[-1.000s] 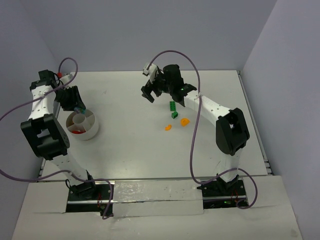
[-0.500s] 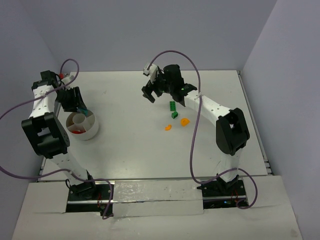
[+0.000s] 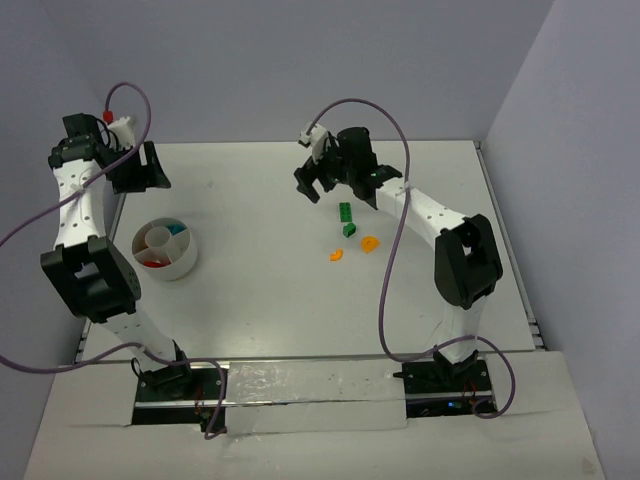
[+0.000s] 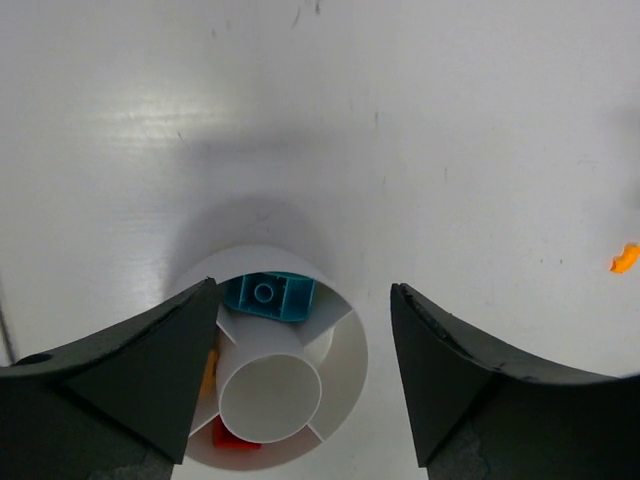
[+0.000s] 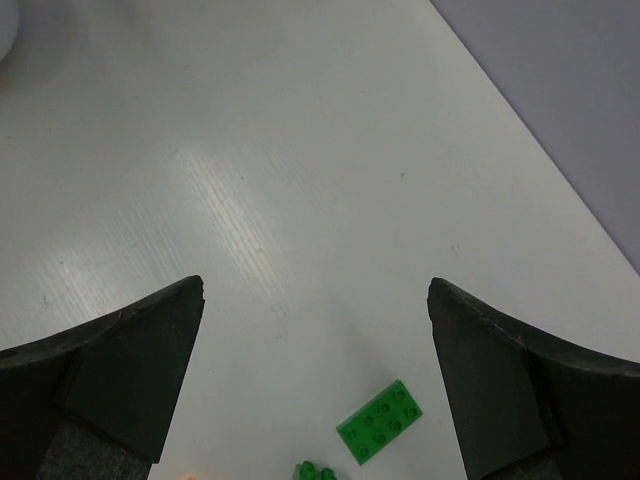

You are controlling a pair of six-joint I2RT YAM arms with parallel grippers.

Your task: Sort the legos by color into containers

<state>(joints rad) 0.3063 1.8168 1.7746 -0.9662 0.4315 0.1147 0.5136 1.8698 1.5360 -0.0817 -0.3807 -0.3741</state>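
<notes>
— Legos [image 3: 345,211]: where are they found at this moment?
— Four are seen loose on the worktop [image 3: 260,300], right of centre. Two green bricks [image 5: 380,421] lie one behind the other, and two curved orange pieces [image 3: 370,242] lie just nearer. Others are already lodged in the white bowl [image 3: 190,262] at the left. A cyan brick [image 4: 268,296] sits in the far right compartment and a red piece [image 4: 235,440] in the near left one. A sliver of orange in another compartment is mostly hidden by a finger.
— And the pincers?
— The left pincer [image 3: 148,172] is held high on the far side of the bowl, its jaws apart with nothing between them. The right pincer [image 5: 315,290] is hung over bare worktop just beyond the green bricks, jaws spread wide, nothing gripped.
— How are the pieces expected to handle?
— They are judged very light, rigid and smooth. Crushing is not feared, but a piece could be flicked aside or squirted out if pinched off-centre. The larger green brick is best taken across its two long flat sides, with the jaws turned to match its slant. The curved orange pieces are judged trickier: flat faces should be sought, not the arc.
— Anything else?
— A low, square approach is advised, since each piece is far narrower than the open jaws.
</notes>
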